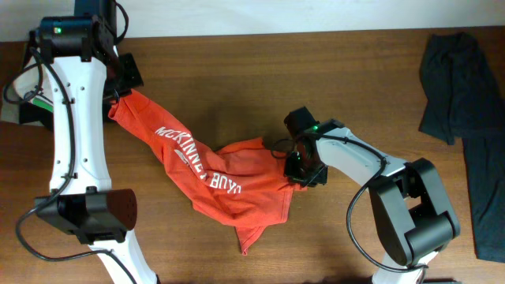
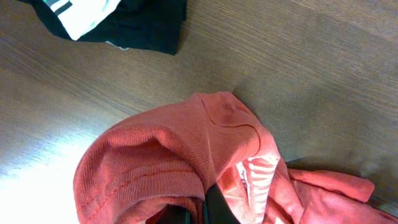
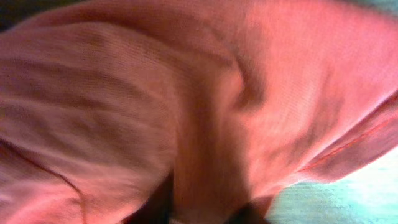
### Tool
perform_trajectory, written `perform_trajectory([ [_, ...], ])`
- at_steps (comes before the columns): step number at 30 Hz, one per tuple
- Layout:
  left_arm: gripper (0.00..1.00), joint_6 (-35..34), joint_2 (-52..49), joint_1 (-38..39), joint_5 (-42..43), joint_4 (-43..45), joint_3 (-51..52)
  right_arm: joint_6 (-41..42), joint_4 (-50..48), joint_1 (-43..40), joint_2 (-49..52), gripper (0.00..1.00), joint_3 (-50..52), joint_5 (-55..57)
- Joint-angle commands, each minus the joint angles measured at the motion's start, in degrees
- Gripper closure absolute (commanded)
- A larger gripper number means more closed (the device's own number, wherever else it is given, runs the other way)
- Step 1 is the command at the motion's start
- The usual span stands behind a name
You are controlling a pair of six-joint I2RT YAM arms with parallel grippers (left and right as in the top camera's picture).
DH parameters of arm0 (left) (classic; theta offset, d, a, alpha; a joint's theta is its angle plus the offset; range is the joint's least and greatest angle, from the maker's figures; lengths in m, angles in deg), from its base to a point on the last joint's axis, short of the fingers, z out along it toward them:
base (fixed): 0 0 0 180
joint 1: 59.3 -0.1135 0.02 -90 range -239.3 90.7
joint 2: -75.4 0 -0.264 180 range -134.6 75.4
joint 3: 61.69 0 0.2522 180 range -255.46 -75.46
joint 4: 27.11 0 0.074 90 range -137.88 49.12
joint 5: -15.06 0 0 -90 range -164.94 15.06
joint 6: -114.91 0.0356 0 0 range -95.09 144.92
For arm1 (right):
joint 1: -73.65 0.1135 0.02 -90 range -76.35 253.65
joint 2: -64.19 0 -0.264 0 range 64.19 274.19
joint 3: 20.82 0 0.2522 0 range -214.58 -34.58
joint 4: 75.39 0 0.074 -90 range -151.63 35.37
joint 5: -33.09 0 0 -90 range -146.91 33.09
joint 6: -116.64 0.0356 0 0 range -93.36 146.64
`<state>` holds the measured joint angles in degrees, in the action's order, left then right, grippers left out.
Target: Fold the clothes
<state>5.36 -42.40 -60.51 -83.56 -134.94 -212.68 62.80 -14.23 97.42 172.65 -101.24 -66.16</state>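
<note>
Red-orange T-shirt [image 1: 213, 177] lies crumpled near the middle of the table [image 1: 237, 71], lettering upward, strung between 2 grippers. Left gripper [image 1: 118, 93] sits at the shirt's 10 o'clock corner; the left wrist view shows cloth [image 2: 161, 155] bunched into its closed fingers [image 2: 214, 208]. Right gripper [image 1: 296, 170] sits at the shirt's 3 o'clock edge; fabric [image 3: 186, 106] fills its camera, with a fold pinched between the fingers. A dark garment [image 1: 454, 87] lies at the table's 2 o'clock, well apart. A black-and-white garment [image 2: 124, 18] shows in the left wrist view at 11 o'clock.
</note>
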Motion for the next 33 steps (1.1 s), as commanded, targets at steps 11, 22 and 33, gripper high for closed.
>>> perform_trajectory([
  [11, 0.99, -0.81, -0.39, -0.07, -0.81, 1.03, 0.63, -0.09, -6.36, -14.47, 0.9, 0.96, -27.39, 1.79],
  [22, 0.99, -0.83, -0.39, 0.04, 1.38, 10.91, 14.78, -6.78, 1.88, -23.08, 6.58, 0.01, -32.98, -7.63],
  [33, 0.99, -0.81, -0.39, 0.02, 1.77, 15.28, 20.85, -23.56, 26.75, -3.82, 2.91, 0.01, -26.6, -2.62],
])
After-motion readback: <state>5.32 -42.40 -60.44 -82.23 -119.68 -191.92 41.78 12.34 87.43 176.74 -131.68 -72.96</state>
